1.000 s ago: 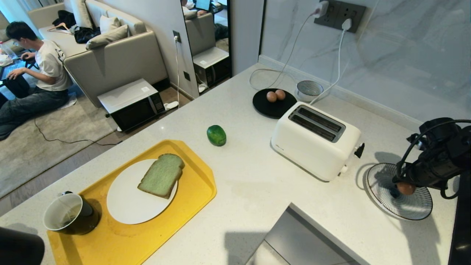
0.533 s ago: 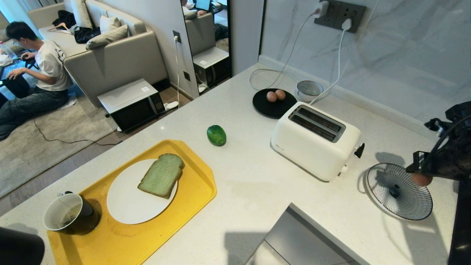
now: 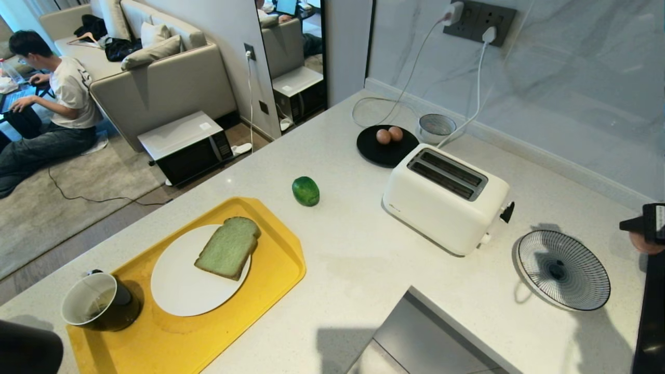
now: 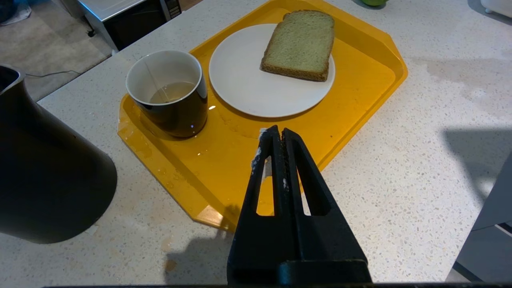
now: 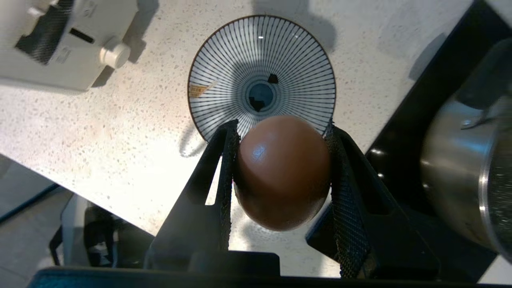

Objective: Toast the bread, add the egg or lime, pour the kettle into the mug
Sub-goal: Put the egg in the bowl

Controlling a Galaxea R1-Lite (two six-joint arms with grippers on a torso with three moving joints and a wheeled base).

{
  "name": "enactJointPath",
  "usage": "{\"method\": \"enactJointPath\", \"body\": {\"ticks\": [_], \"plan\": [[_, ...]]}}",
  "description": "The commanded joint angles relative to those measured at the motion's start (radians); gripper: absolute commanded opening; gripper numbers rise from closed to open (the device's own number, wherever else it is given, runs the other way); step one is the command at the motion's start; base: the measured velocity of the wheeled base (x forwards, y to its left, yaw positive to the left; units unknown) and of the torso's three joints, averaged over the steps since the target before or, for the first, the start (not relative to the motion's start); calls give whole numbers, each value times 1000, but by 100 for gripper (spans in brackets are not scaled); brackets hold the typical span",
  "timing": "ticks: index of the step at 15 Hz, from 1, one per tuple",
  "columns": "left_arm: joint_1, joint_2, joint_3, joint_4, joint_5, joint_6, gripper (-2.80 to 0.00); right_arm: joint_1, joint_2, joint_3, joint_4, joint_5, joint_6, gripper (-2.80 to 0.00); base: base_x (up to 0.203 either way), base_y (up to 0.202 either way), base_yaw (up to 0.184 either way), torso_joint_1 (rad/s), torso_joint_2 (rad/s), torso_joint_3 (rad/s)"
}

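A brown egg [image 5: 283, 172] is pinched between the mesh pads of my right gripper [image 5: 281, 127], held in the air above the counter beside the striped dish [image 5: 262, 76]. In the head view only the tip of that gripper [image 3: 649, 228] and a bit of the egg [image 3: 647, 242] show at the right edge. The green bread [image 3: 227, 254] lies on a white plate [image 3: 176, 296] on the yellow tray [image 3: 249, 322], with the mug [image 3: 98, 301] at the tray's corner. The lime [image 3: 305, 190] rests on the counter. My left gripper [image 4: 279, 134] hangs shut and empty over the tray, near the black kettle [image 4: 44, 168].
The white toaster [image 3: 447, 200] stands mid-counter, slots empty. Behind it are a black plate [image 3: 379, 153] with two brown eggs and a small bowl [image 3: 437, 127]. A steel pot [image 5: 464, 172] sits on the black cooktop [image 5: 404, 132]. A person [image 3: 57, 98] sits on the floor far left.
My right gripper has lifted the egg out of the striped dish and carried it up and to the right, nearly out of the head view. The left arm has stayed still.
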Motion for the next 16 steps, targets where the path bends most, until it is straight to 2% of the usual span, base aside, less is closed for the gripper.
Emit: {"method": "enactJointPath", "body": {"ticks": [1,7,16], "plan": [[0,2,0,0,0,0,-280,0,-114,20,1,-4,-23,-280,0,0,0,0,0,0],[0,2,0,0,0,1,-280,1,-162,31,1,3,-47,-280,0,0,22,0,0,2],[0,2,0,0,0,0,-280,43,-178,16,-2,4,-50,-280,-1,-8,170,2,2,2]]}}
